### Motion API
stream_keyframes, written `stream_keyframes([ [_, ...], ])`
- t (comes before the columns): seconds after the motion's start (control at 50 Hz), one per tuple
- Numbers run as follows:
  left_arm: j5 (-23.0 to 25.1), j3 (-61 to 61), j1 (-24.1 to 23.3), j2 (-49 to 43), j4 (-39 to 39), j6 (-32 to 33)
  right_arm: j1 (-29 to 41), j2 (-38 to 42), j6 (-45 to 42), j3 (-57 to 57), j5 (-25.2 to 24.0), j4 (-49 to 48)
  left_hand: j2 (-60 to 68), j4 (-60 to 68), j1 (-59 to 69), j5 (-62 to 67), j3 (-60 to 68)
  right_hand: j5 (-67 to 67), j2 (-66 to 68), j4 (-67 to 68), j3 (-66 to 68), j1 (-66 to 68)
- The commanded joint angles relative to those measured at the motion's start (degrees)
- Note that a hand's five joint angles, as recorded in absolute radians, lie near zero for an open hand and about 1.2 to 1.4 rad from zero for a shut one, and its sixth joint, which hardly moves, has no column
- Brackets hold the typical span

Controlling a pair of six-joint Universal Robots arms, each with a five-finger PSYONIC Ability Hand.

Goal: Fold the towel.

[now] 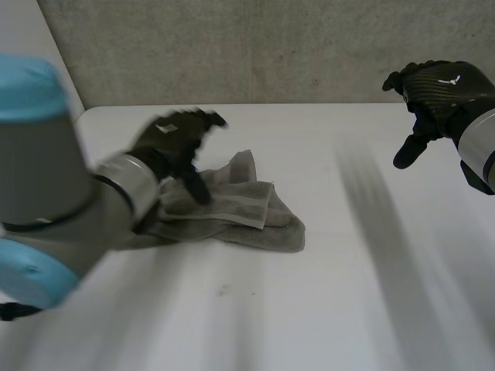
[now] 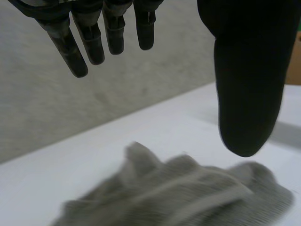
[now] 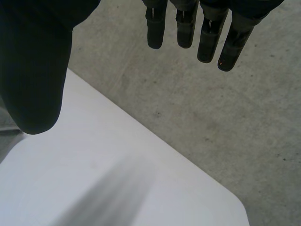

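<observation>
Towel [image 1: 246, 215] is lying bunched on the table [image 1: 348, 309], left of centre. Left hand [image 1: 172, 141] is hovering over it, fingers spread and empty, probably lining up a grasp. Right hand [image 1: 439, 89] is hanging far right, relaxed and empty, well clear.

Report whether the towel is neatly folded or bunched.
Bunched: the towel lies in a rumpled heap, layers overlapping unevenly, on the white table.

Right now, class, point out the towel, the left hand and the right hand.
towel [image 1: 259, 224]: head view, on its rumpled grey middle.
left hand [image 1: 174, 145]: head view, on the back of the hand.
right hand [image 1: 445, 85]: head view, on the back of the hand.
</observation>
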Motion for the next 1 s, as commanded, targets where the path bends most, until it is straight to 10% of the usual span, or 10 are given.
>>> stream_keyframes([
  [0.02,-0.3,2.4,-5.1,-11.8,6.4,0.7,0.4,1.8,0.1,0.5,0.1,0.1,12.1,12.1,11.9,12.1,12.3,-4.5,-3.9,-3.5,-2.8,-2.6],
  [0.22,-1.9,12.1,-7.3,-27.8,12.6,16.7,1.8,4.7,-0.1,1.2,0.1,0.1,17.0,17.0,16.8,16.9,17.1,-4.5,-3.9,-3.5,-2.8,-2.6],
  [0.4,-3.3,15.5,-7.3,-32.1,12.6,18.7,1.7,6.8,-0.6,1.6,0.2,-0.2,26.8,26.7,26.5,26.7,26.9,-4.5,-3.9,-3.5,-2.8,-2.6],
  [0.52,-3.6,15.3,-7.3,-29.0,13.1,18.6,1.7,8.1,-1.4,1.6,0.3,-0.2,64.9,64.8,64.7,64.8,65.0,-4.5,-3.9,-3.5,-2.8,-2.6],
  [1.0,-4.9,0.0,-5.4,-6.4,7.4,17.1,1.2,15.1,-3.8,0.0,-0.2,0.3,65.4,65.4,65.2,65.4,65.6,-4.5,-3.9,-3.5,-2.8,-2.6],
])
